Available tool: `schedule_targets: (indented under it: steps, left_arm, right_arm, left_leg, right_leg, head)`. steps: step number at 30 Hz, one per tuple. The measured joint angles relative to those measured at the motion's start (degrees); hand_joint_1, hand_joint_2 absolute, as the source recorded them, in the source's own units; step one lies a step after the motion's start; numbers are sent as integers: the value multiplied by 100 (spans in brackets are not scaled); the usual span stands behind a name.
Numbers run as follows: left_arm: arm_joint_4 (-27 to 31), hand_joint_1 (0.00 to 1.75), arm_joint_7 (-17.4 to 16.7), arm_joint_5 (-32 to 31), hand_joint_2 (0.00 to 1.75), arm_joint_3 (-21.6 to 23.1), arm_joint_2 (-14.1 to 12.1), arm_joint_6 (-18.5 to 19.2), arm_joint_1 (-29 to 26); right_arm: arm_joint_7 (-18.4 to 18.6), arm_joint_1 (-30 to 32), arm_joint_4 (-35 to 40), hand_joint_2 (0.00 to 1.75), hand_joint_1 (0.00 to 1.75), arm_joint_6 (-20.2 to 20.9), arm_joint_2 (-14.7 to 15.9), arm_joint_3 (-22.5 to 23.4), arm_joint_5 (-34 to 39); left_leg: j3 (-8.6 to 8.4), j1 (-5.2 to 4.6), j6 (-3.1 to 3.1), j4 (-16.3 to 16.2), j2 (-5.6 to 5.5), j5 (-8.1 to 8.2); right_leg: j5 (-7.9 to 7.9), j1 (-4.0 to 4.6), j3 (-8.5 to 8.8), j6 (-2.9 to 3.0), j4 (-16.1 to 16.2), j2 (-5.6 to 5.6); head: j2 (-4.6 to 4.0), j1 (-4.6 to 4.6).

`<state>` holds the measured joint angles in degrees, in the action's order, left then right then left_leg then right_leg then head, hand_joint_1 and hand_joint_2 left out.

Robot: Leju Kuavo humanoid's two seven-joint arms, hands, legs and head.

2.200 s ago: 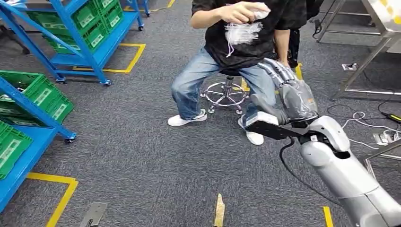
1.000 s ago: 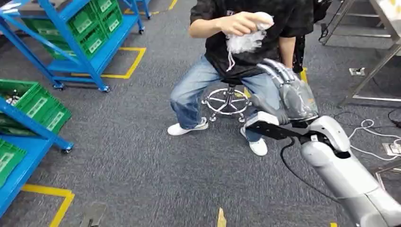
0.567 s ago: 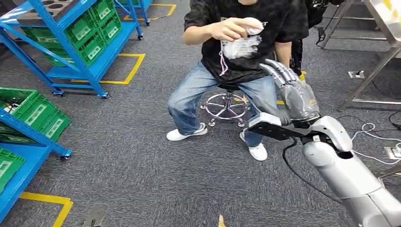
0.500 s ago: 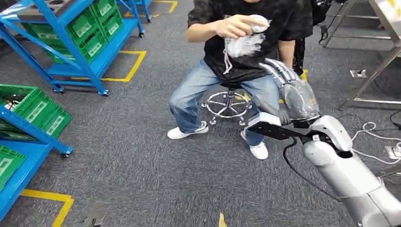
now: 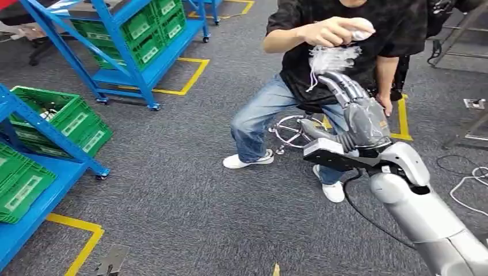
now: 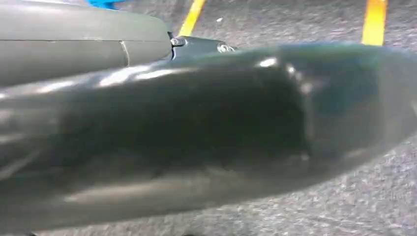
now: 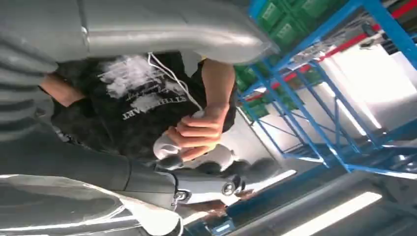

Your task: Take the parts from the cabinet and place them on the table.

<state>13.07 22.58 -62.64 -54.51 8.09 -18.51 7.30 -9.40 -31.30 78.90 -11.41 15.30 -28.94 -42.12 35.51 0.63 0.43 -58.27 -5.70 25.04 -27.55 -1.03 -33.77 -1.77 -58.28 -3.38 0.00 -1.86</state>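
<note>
My right hand (image 5: 359,115) is raised in the head view, fingers stretched out and holding nothing, in front of a seated person's knees. In the right wrist view its grey thumb (image 7: 162,29) and dark fingers (image 7: 74,167) frame that person's torso. A blue rack (image 5: 124,57) with green crates (image 5: 149,34) stands at the back left. A nearer blue rack (image 5: 40,135) at the left edge holds a green crate (image 5: 63,118) with small pale items inside. In the left wrist view a grey part of my left hand (image 6: 74,44) lies over carpet; a finger and the thumb show close up.
A person (image 5: 339,52) sits on a chrome stool (image 5: 293,129) straight ahead, holding a white object (image 5: 357,29) at chest height. Yellow tape (image 5: 80,241) marks the grey carpet. Cables (image 5: 469,184) trail at the right. Metal frame legs (image 5: 454,34) stand at the back right.
The whole picture has shifted rightward, so the camera has turned left and the blue racks show more. My right hand keeps the same raised, outstretched pose.
</note>
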Motion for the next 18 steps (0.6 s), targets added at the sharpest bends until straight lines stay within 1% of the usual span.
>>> schedule_targets:
  steps: [1,2,3,4,5,6,7,8,9,10,11,12,13,14,16,17,18]
  left_arm:
    - [0,0,2,7,0,0,0,0,-13]
    - [0,0,2,9,0,0,-29,-4,-17]
    - [-2,0,2,9,0,0,-9,-7,-25]
    - [-2,0,4,11,0,0,-15,-7,-12]
    - [0,0,4,17,0,0,-13,-7,4]
    - [-2,0,4,22,0,0,-13,-7,9]
    - [-2,0,4,24,0,0,-13,-7,5]
    - [-2,0,4,24,0,0,-11,-7,-4]
    - [-2,0,4,26,0,0,-11,-7,-8]
    - [-2,0,4,33,0,0,-13,-7,-8]
    - [-2,0,4,33,0,0,-20,-9,-5]
    - [0,0,4,33,0,0,-26,-9,-2]
    - [-2,0,4,33,0,2,-26,-9,8]
    - [-2,0,7,33,0,2,-26,-9,29]
    - [-2,0,13,33,0,2,-26,-9,8]
    - [0,0,20,33,0,2,-26,-9,1]
    - [-2,0,20,33,0,2,-20,-9,-7]
  right_arm:
    - [-7,-9,26,175,0,2,0,-2,2]
    - [-9,-30,50,175,0,2,0,0,2]
    - [-9,-48,63,175,0,4,0,0,2]
    - [-18,-58,101,175,0,4,0,-2,4]
    - [-26,-58,120,175,0,4,0,-4,7]
    - [-26,-57,122,175,0,7,0,-7,7]
    - [-26,-57,122,175,0,11,0,-13,9]
    - [-26,-56,122,175,0,13,0,-20,9]
    - [-26,-56,127,175,0,13,0,-22,9]
    - [-26,-57,138,175,0,13,0,-22,11]
    - [-28,-60,153,175,0,15,0,-22,11]
    - [-35,-68,181,175,0,35,0,-22,11]
    - [-44,-79,203,175,0,57,0,-22,15]
    - [-48,-98,216,175,0,74,9,-22,24]
    - [-50,-118,223,175,0,112,15,-37,31]
    - [-52,-129,240,175,0,118,15,-46,33]
    - [-55,-141,260,175,0,125,18,-50,33]
  left_leg:
    - [-1,7,-34,21,-49,-17]
    - [11,-6,-64,-1,-51,6]
    - [51,-38,-95,-100,222,101]
    - [172,-34,-118,-389,372,285]
    - [363,-23,-140,-814,451,496]
    - [578,-10,-155,-1293,487,689]
    - [738,-6,-165,-1640,496,798]
    - [787,-4,-171,-1751,498,779]
    - [712,-4,-167,-1602,500,634]
    - [529,-6,-153,-1220,515,398]
    - [275,-10,-130,-716,586,148]
    - [18,-27,-94,-213,764,-51]
    - [-69,-108,-76,-55,1005,49]
    - [-51,-108,-27,-7,969,45]
    - [-14,-114,6,-10,847,44]
    - [-26,-104,54,25,781,23]
    - [-50,-60,93,53,734,-4]
  right_leg:
    - [4,11,4,23,0,52]
    - [33,-41,24,73,51,124]
    - [40,-42,49,125,66,182]
    - [31,-37,54,156,67,243]
    - [25,-25,58,166,64,302]
    - [21,-15,61,173,63,375]
    - [15,-10,61,180,62,436]
    - [11,-8,67,182,61,503]
    - [4,-8,73,180,61,563]
    - [-3,-6,85,175,60,627]
    - [-16,-6,106,160,60,686]
    - [-36,0,133,141,61,742]
    - [-55,48,135,112,54,783]
    - [-61,64,116,83,43,832]
    - [-69,75,149,48,72,967]
    - [-87,75,179,12,78,1031]
    - [-166,40,118,-34,21,882]
  head:
    - [0,2]
    - [0,11]
    - [-2,-26]
    - [-2,-81]
    - [0,-78]
    - [0,-79]
    - [0,-76]
    - [-2,-79]
    - [-2,-76]
    - [0,-81]
    - [-2,-76]
    - [0,-79]
    - [-2,-83]
    - [0,-81]
    - [0,-74]
    - [0,-76]
    - [0,-72]
